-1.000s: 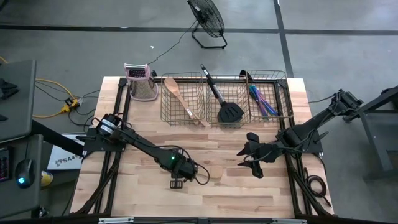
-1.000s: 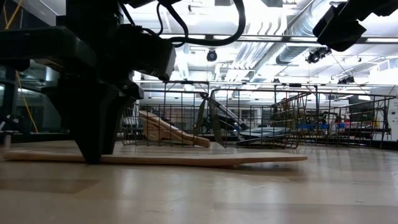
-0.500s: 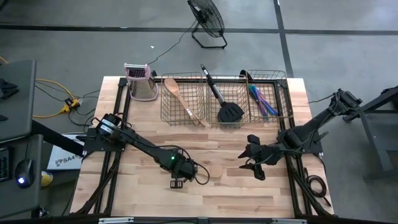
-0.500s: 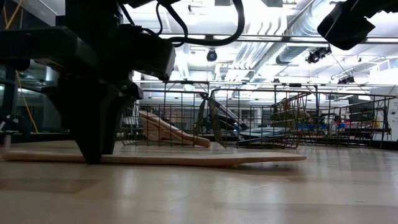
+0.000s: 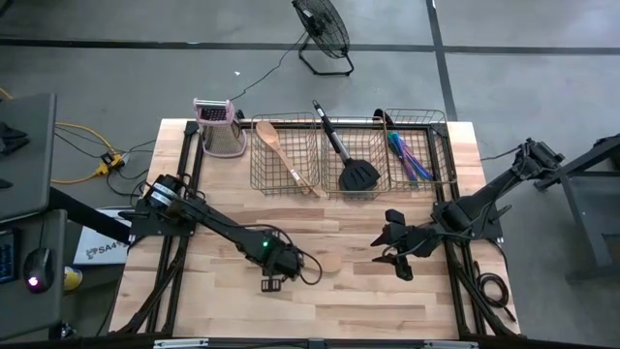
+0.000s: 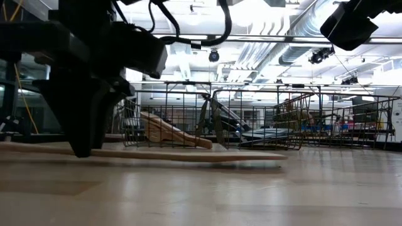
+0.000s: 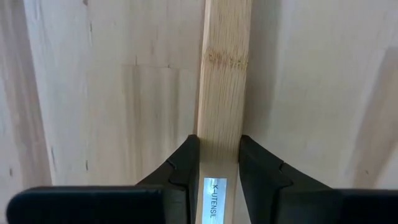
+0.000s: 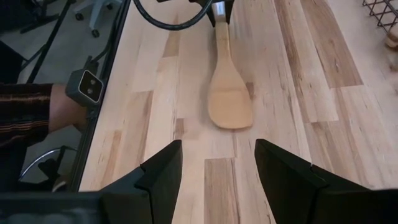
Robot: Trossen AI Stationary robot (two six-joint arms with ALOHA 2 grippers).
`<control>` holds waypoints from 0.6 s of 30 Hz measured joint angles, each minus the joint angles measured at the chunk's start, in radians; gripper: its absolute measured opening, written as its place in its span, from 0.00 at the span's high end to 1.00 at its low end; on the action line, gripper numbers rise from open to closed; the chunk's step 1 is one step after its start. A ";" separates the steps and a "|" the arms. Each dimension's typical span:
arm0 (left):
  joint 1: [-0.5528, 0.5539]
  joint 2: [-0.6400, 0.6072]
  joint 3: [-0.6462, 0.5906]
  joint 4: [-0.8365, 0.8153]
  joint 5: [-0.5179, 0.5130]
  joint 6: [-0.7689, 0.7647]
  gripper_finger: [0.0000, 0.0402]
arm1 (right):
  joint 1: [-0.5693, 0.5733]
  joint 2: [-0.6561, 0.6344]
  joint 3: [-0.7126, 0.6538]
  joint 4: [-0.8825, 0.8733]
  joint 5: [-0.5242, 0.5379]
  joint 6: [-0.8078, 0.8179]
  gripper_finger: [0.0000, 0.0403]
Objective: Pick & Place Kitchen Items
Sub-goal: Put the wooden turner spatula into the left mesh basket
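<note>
A light wooden spatula lies across the middle of the table, its blade (image 5: 328,262) toward the right. It also shows in the low view (image 6: 239,156) and the right wrist view (image 8: 229,102). My left gripper (image 5: 274,264) is shut on its handle. My right gripper (image 5: 382,250) is open and empty, a short way right of the blade and pointing at it (image 8: 217,144). Other items lie in wire baskets at the far edge: a wooden spoon (image 5: 279,147), a black spatula (image 5: 351,167) and iridescent cutlery (image 5: 407,155). My left gripper pinches the spatula's handle (image 7: 222,118) between its two fingers (image 7: 186,163), one on each long edge, well back from the blade. The fingers point down from above and lie across the handle. The spatula stays nearly level, low over the table (image 6: 188,154).
Three wire baskets (image 5: 287,184) stand side by side along the far edge, with a metal box grater with a pink top (image 5: 221,128) to their left. A person's sleeve (image 8: 25,118) shows beyond the table's edge. Bare wood (image 5: 339,310) lies toward the near edge.
My left gripper has risen a little, still shut on the handle. The spatula's handle has risen with it, and its blade end still sits low over the table. My right gripper has kept still.
</note>
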 joint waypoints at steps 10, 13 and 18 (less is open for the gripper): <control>-0.006 0.000 0.022 -0.011 -0.001 -0.064 0.80 | 0.000 0.000 0.000 0.000 0.004 0.000 0.52; -0.014 0.000 0.067 -0.030 -0.005 -0.052 0.80 | 0.000 0.000 0.000 0.000 0.005 0.000 0.52; -0.022 -0.001 0.149 -0.103 -0.048 -0.036 0.80 | 0.000 0.000 0.000 0.000 0.007 0.001 0.52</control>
